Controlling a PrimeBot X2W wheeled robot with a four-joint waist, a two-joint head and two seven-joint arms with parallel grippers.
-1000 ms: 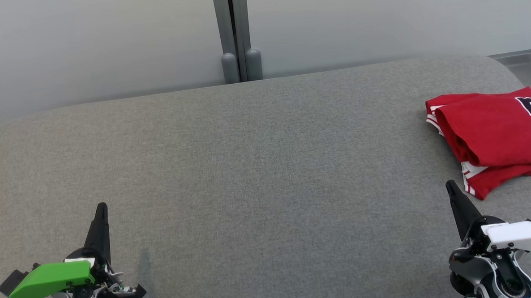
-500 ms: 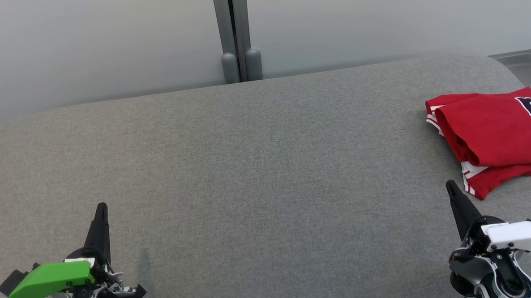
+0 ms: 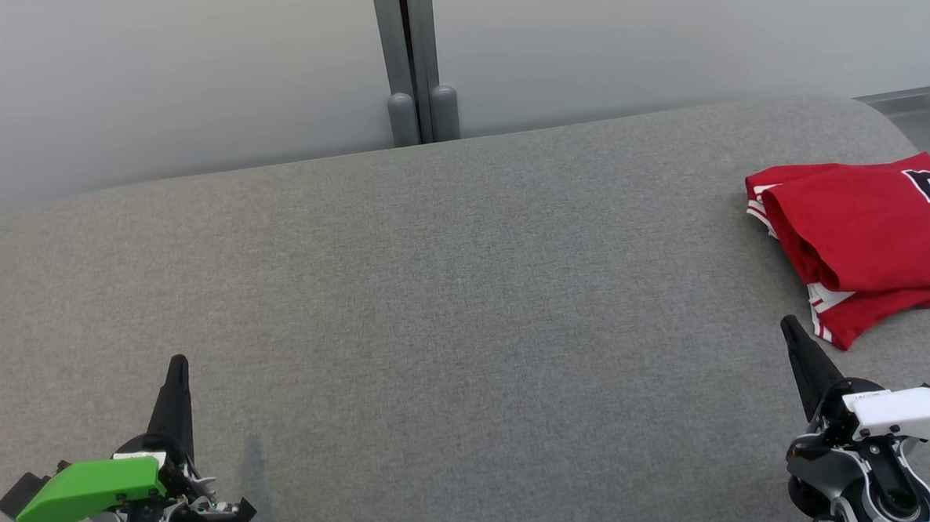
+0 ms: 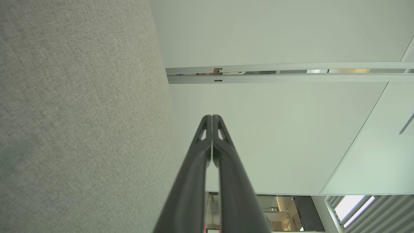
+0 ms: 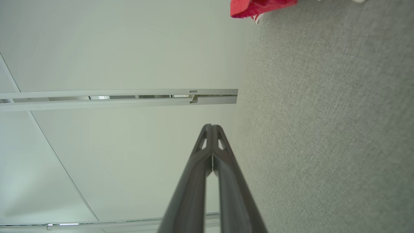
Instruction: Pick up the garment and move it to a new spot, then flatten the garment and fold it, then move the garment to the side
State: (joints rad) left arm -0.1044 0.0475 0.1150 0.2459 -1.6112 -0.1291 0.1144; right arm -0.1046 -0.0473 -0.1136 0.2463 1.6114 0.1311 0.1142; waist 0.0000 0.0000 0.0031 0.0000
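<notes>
**Item 1: garment.** Red T-shirt, folded into a rough bundle, lying at 3 o'clock on the grey fabric bench and cut off by the head view's edge. Navy numerals outlined in white showed on its upper face, partly out of frame. Red-and-white striped trim showed at its 9 o'clock and 7 o'clock edges. The head view gave the fold and the numerals. The right wrist view gave a red corner with a trace of striped trim at 12 o'clock.

**Item 2: left gripper.** At 7 o'clock in the head view, green housing behind it, well apart from the garment. Its wrist view showed the fingers pressed together at the tips with nothing between them, beside bench fabric and a pale wall.

**Item 3: right gripper.** At 5 o'clock, white housing, near the garment's lower corner and not touching it. Fingers closed tip to tip and empty.

**Item 4: grey post.** At 12 o'clock behind the bench, between pale wall panels.
</notes>
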